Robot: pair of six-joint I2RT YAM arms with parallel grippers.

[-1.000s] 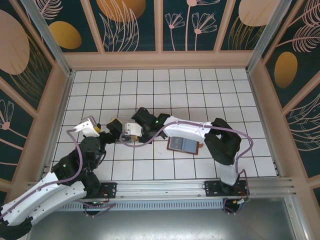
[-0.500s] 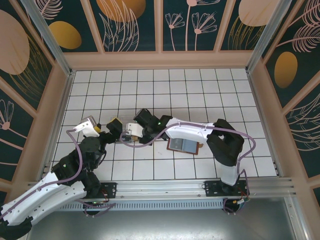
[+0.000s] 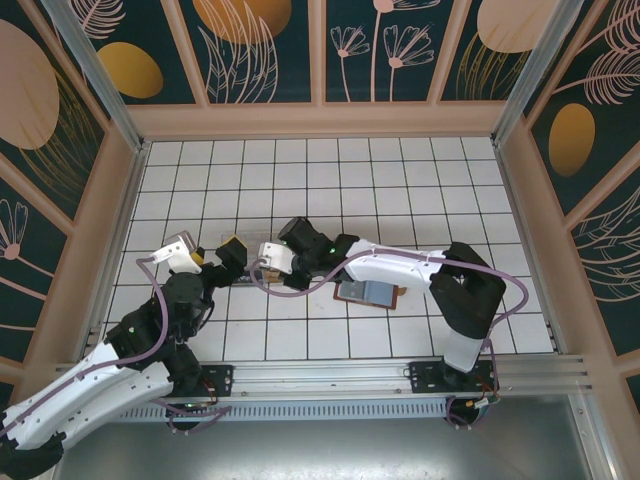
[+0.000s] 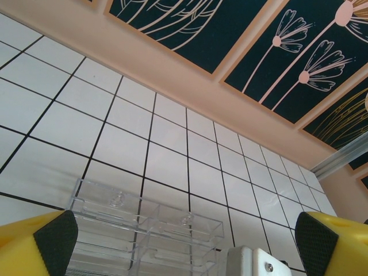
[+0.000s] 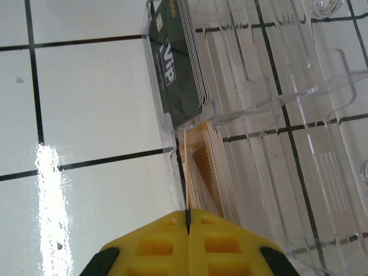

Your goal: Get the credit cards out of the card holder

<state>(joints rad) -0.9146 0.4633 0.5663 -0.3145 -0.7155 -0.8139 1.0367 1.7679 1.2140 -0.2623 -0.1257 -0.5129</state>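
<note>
Right gripper (image 5: 188, 221) pinches thin tan card (image 5: 185, 178) edge-on, apparently sorting it into clear plastic box (image 5: 287, 132); left gripper (image 4: 184, 244) wide, empty; open brown leather card holder (image 3: 375, 293) right.

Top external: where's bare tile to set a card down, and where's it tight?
Free: far tile rows along the back wall; near tiles between card holder and front rail. Crowded: centre-left, where left gripper and right gripper meet at the clear box.

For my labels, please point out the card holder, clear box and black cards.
card holder (image 3: 375, 294): top view, blue-grey inside
clear box (image 4: 148, 224): left wrist view, middle part
black cards (image 5: 175, 75): right wrist view, front face
</note>
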